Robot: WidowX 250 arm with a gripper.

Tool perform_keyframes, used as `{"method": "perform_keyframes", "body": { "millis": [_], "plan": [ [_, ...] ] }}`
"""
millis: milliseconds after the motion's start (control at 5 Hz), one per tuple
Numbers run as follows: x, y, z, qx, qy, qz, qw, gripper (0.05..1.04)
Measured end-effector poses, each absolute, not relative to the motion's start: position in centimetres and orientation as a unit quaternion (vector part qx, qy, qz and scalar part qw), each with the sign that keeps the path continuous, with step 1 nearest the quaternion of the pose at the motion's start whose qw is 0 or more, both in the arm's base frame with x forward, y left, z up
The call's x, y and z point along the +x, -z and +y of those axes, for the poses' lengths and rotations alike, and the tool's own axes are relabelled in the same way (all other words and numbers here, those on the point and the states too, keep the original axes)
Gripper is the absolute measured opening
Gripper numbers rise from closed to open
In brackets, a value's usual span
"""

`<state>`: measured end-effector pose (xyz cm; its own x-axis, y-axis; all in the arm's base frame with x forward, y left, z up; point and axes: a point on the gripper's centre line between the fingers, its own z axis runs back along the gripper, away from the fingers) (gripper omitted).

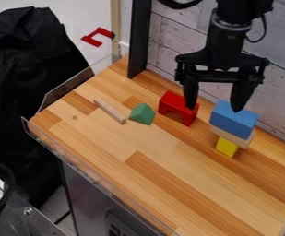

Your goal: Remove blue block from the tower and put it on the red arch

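Blue block sits atop the tower, right of frame; red arch, near centre, carries nothing. Gripper hangs upper right, jaws wide and empty. No transfer achieved: grasp, lift and placement all outstanding

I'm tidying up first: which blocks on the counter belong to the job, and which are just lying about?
Job:
- blue block, topping the tower
- tan block, under it
- yellow block, tower's base
- red arch, the destination

Lying about:
- green triangular block
- thin wooden stick
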<state>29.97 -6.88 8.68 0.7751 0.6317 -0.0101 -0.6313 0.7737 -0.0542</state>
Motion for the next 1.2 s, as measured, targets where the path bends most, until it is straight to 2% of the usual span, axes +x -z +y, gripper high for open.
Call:
{"method": "perform_keyframes", "body": {
  "millis": [200, 600, 800, 1000, 1200],
  "plan": [
    [31.7, -9.7, -7.6, -0.039, -0.384, -0.018, 0.922, 0.999],
    [34.0, -9.4, -9.6, -0.052, -0.53, -0.057, 0.845, 0.999],
    [34.6, -9.3, -9.7, -0.041, -0.585, -0.068, 0.807, 0.999],
    [34.9, -8.5, -10.0, -0.021, -0.605, -0.054, 0.794, 0.999],
    [35.1, -7.0, -9.8, 0.034, -0.64, -0.023, 0.768, 0.999]
  ]
}}
